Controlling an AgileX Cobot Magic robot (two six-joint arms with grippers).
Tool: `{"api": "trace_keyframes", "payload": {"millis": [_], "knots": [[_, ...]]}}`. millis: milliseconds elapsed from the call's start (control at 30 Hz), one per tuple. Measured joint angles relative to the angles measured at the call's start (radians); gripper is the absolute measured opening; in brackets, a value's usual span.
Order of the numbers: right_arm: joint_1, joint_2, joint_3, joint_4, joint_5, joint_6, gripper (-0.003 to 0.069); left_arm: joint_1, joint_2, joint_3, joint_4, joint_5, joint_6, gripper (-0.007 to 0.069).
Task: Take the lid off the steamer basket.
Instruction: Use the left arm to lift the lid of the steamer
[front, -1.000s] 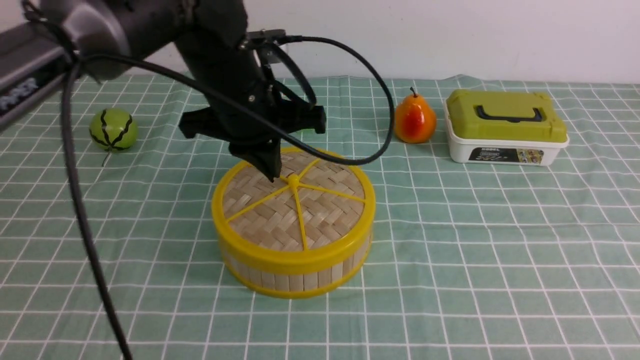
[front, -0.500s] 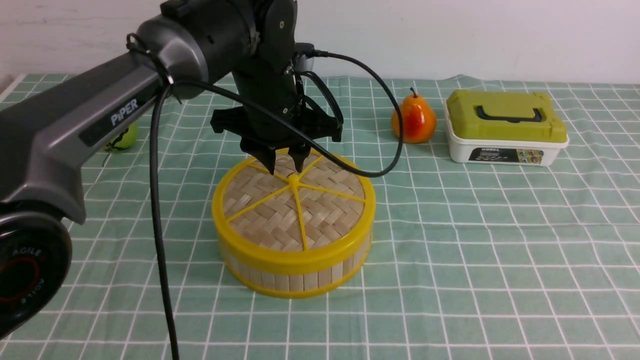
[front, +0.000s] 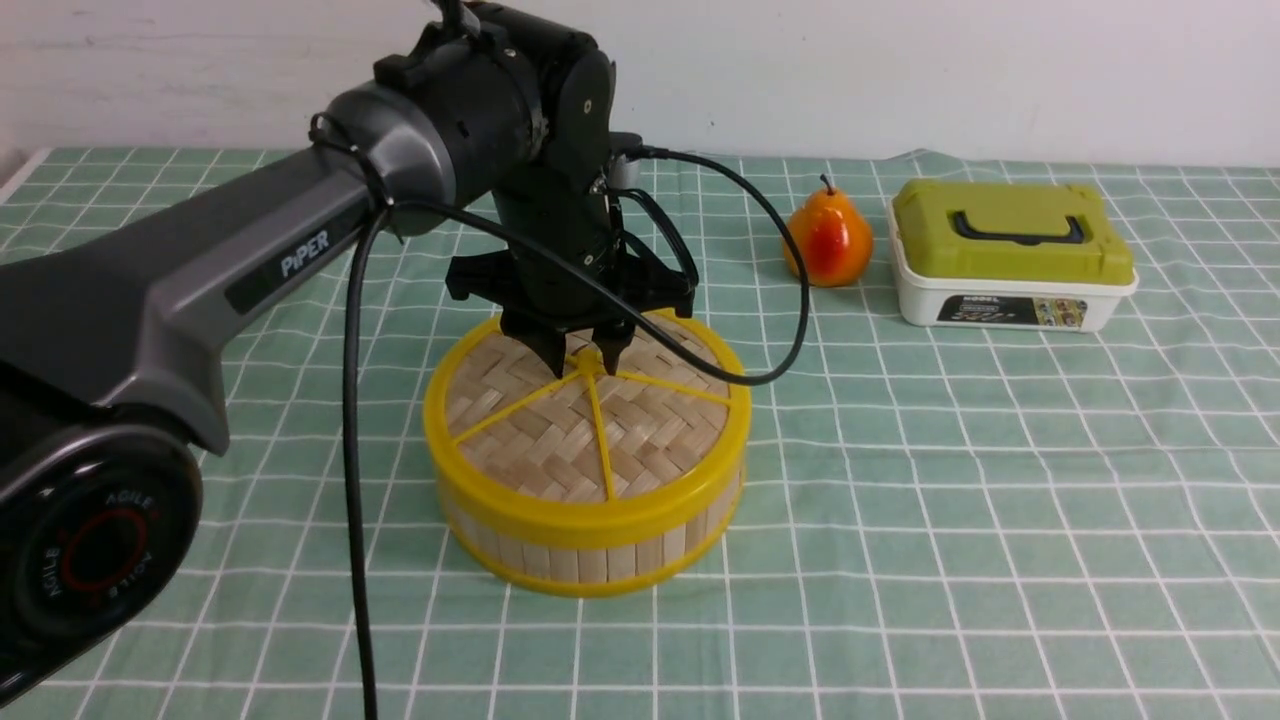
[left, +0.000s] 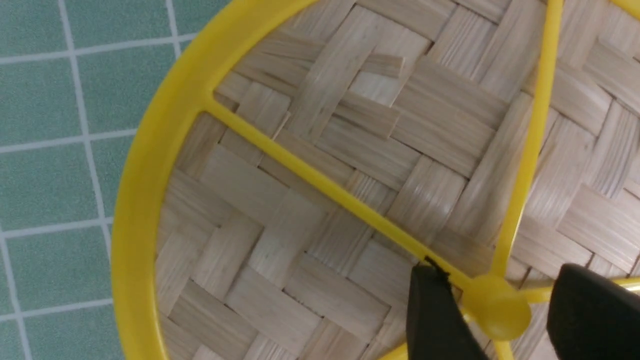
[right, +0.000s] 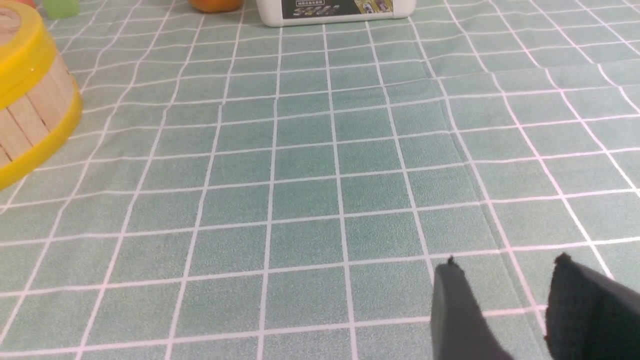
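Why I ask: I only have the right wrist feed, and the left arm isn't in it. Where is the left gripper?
Observer: The left gripper is poised over the middle of the lid, with its fingers on either side of the central knob.
Operator: Is it clamped on that knob?
Observer: Not yet. In the left wrist view the jaws are open, and there is a visible gap between one finger and the knob.

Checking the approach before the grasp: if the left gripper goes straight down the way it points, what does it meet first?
Likely the lid: its knob sits between the left gripper's open fingers, whose tips would touch the weave beside it. Remaining gap is unclear.
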Motion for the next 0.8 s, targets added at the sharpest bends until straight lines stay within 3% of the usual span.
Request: {"api": "trace_keyframes", "payload": {"millis": [367, 800], "knots": [[0.0, 0.0, 0.0, 0.0, 0.0, 0.0, 0.0241, 0.0, 0.0, 0.0, 0.006, -0.003, 0.0, 0.0242], [0.0, 0.0, 0.0, 0.0, 0.0, 0.0, 0.0241, 0.0, 0.0, 0.0, 0.007, 0.002, 0.0, 0.0236]]}}
